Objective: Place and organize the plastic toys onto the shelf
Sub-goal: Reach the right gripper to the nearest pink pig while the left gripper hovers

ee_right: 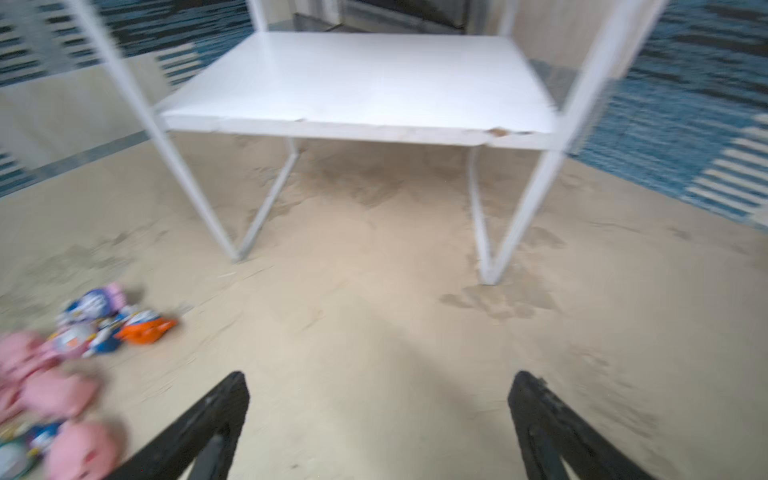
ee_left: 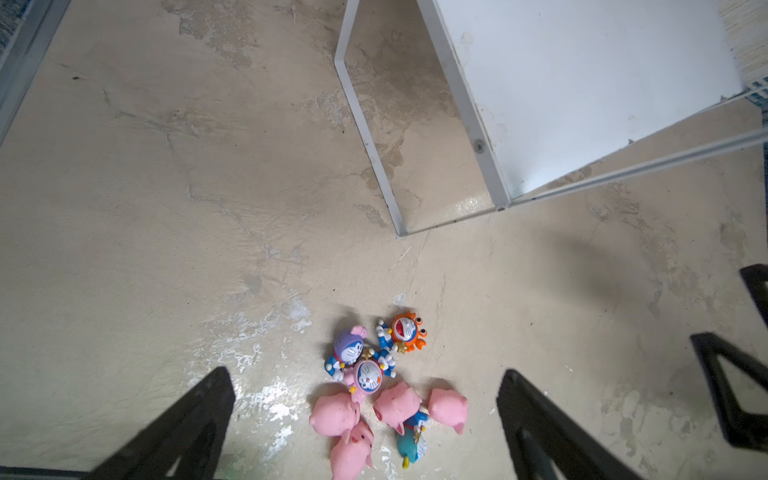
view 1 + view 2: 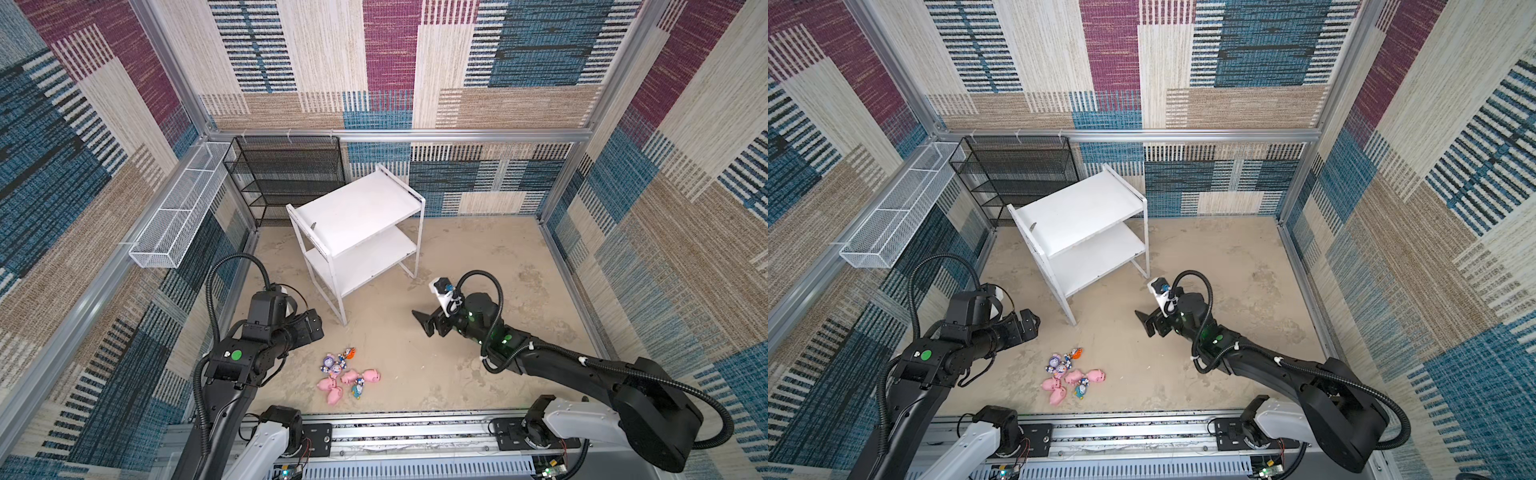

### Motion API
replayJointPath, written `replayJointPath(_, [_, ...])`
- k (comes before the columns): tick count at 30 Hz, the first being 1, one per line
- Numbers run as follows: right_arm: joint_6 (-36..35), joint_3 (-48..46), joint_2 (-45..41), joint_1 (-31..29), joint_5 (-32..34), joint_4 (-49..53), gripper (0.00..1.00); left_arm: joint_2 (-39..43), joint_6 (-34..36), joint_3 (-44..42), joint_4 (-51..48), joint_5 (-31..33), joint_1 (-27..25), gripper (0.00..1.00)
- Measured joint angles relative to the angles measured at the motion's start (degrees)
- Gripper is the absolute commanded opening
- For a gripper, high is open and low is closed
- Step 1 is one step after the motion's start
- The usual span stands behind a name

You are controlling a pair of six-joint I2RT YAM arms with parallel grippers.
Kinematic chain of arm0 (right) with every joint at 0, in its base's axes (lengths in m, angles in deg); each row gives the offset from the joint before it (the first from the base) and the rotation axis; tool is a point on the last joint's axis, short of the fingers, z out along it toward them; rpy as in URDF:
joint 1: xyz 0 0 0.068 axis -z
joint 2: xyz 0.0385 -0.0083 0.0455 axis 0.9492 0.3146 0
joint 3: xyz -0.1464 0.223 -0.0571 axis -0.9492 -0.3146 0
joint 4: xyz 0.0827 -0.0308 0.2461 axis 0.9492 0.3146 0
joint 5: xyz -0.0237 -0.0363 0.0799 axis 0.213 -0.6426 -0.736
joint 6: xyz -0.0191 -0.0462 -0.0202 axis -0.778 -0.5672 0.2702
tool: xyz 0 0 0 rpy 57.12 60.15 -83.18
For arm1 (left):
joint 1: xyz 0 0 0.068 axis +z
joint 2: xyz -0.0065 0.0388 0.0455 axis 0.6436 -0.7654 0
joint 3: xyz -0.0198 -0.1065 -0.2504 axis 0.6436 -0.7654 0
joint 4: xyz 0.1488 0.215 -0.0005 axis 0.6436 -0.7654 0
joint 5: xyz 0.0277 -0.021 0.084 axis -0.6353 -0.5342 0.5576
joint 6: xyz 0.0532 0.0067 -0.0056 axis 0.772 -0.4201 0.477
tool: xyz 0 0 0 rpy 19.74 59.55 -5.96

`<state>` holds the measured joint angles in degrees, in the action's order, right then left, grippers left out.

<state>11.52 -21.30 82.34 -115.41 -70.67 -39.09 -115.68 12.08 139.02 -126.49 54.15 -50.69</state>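
Note:
The plastic toys (image 3: 347,376) (image 3: 1073,376) lie in one heap on the beige floor near the front. Several are pink pigs (image 2: 334,413). Among them are figurines with orange (image 2: 407,330), purple (image 2: 349,347), pink (image 2: 369,376) and blue (image 2: 411,446) hoods. The white two-tier shelf (image 3: 357,208) (image 3: 1079,208) (image 2: 582,83) (image 1: 374,75) stands behind them, both boards bare. My left gripper (image 3: 311,328) (image 2: 365,376) hovers above the heap, open and empty. To the right of the heap my right gripper (image 3: 424,322) (image 3: 1144,322) (image 1: 380,377) faces the shelf, open and empty. The toys (image 1: 62,374) sit off to its side, blurred.
A black mesh rack (image 3: 286,174) stands in the back left corner. A long white wire basket (image 3: 183,212) hangs on the left wall. The metal rail (image 3: 395,432) carrying both arm bases runs along the front. Patterned walls enclose the floor.

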Motion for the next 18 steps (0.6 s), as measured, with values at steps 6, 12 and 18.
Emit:
replayJointPath(6, [-2.3, 0.4, 5.6, -11.1, -5.1, 3.9, 1.00, 0.4, 2.9, -1.0, 1.8, -4.3, 0.0, 0.99])
replayJointPath(12, [-5.8, 3.1, 13.6, -16.4, -7.3, 5.6, 0.96, 1.5, 4.2, -2.3, 4.0, -10.4, -0.2, 0.99])
replayJointPath(18, [-7.7, 6.2, 19.2, -17.9, -8.5, 5.8, 0.96, -2.3, 6.0, -0.7, 4.4, -19.6, -3.3, 0.99])
